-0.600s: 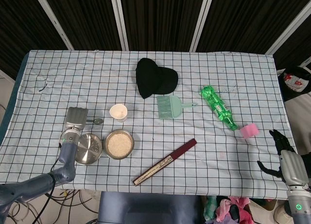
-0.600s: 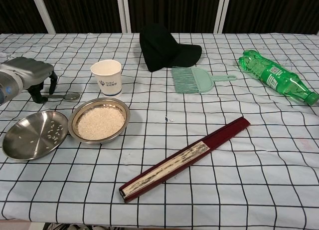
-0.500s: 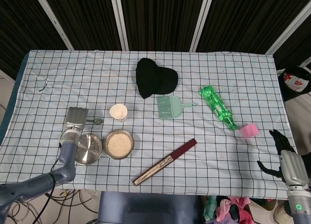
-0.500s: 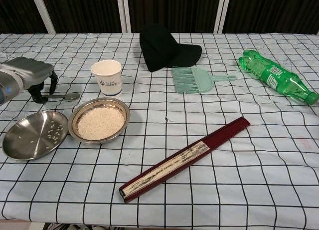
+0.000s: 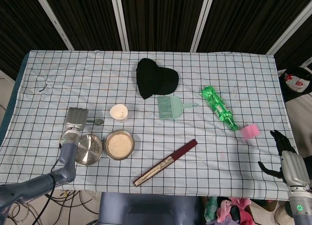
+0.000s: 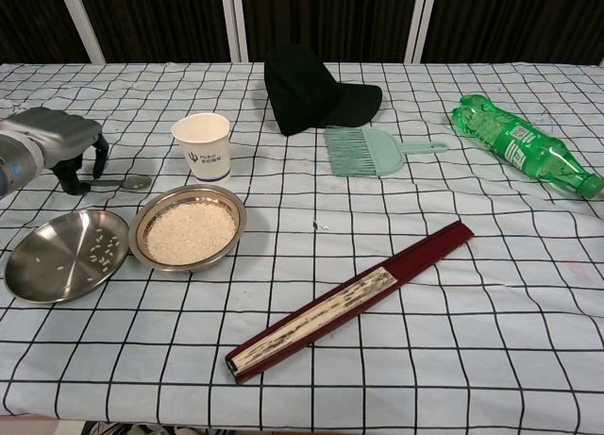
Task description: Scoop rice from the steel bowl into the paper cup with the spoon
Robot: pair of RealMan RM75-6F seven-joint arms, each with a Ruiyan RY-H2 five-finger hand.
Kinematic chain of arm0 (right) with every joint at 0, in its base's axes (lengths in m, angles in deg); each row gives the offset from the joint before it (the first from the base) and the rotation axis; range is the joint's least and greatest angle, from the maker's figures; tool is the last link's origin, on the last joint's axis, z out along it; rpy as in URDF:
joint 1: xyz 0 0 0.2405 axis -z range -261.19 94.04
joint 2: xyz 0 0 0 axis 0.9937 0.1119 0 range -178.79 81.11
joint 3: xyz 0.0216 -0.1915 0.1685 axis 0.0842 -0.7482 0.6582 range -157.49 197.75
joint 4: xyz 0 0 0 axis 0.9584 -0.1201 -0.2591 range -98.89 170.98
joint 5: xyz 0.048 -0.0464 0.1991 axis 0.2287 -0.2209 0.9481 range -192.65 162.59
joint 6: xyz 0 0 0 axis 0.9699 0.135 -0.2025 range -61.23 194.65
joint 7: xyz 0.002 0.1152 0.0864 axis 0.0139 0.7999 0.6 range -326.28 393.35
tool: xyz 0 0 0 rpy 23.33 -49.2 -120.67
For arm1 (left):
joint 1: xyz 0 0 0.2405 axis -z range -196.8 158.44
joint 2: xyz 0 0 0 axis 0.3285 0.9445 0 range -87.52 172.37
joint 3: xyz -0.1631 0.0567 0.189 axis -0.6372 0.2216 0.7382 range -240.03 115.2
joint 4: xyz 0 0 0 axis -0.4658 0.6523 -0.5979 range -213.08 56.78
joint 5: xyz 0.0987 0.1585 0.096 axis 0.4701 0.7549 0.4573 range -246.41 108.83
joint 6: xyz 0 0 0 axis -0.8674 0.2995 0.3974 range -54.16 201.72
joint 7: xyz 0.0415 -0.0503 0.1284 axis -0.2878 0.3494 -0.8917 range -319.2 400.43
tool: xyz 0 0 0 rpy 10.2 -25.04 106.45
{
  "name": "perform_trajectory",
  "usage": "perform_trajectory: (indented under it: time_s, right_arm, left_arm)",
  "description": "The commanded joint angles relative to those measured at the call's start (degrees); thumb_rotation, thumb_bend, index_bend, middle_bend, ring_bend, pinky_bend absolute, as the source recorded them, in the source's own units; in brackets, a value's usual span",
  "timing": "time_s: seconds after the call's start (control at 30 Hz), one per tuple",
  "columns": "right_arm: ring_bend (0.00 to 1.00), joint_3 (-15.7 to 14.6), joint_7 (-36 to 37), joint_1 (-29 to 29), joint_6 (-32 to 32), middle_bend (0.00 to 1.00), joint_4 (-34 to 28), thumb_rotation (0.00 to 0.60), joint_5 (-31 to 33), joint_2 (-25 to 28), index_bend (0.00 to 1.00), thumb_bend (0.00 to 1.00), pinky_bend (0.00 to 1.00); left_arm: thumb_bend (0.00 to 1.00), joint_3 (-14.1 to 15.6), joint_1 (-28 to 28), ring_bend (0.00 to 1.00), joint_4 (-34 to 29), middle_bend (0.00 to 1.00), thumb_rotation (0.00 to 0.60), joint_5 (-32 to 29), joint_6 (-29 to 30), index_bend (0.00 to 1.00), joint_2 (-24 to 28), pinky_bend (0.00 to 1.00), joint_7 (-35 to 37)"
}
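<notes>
A steel bowl [image 5: 119, 145] [image 6: 189, 229] full of rice sits near the table's front left. Just behind it stands the white paper cup [image 5: 119, 112] [image 6: 202, 145], upright and empty as far as I can see. The spoon [image 5: 99, 121] [image 6: 132, 182] lies flat on the cloth to the left of the cup, its handle pointing left. My left hand [image 5: 76, 118] [image 6: 61, 142] arches over the handle's end, fingers [image 6: 72, 177] pointing down and apart; the handle's tip is hidden under them. My right hand [image 5: 287, 159] hangs off the table's right edge, fingers spread, holding nothing.
A second steel dish [image 5: 89, 149] [image 6: 64, 256] with a few grains touches the rice bowl's left side. Further right lie a folded red fan [image 6: 349, 298], a green dustpan brush [image 6: 363, 152], a black cap [image 6: 307, 91], a green bottle [image 6: 524, 152] and a pink block [image 5: 250, 131].
</notes>
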Motion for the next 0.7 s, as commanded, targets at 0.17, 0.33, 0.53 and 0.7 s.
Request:
perform_trajectory:
  time_s: [0.17,0.33,0.53,0.7]
  right_arm:
    - [0.00,0.0,0.1,0.0,0.0,0.00,0.0,0.600,0.0,0.0,0.00,0.21,0.17]
    - [0.00,0.0,0.0,0.0,0.0,0.00,0.0,0.600,0.0,0.0,0.00,0.21,0.17]
    - [0.00,0.0,0.0,0.0,0.0,0.00,0.0,0.600,0.1,0.0,0.00,0.21,0.17]
    - [0.00,0.0,0.0,0.0,0.0,0.00,0.0,0.600,0.1,0.1,0.00,0.21,0.17]
  left_arm:
    - [0.37,0.2,0.0,1.00,0.0,1.00,0.600,-0.2,0.0,0.51,-0.1,1.00,-0.3]
    - [0.37,0.2,0.1,1.00,0.2,1.00,0.600,-0.4,-0.1,0.51,-0.3,1.00,-0.5]
    - [0.37,0.1,0.1,1.00,0.2,1.00,0.600,-0.5,-0.1,0.51,-0.3,1.00,-0.4]
    - [0.37,0.0,0.1,1.00,0.4,1.00,0.600,-0.7,-0.2,0.52,-0.4,1.00,-0.3]
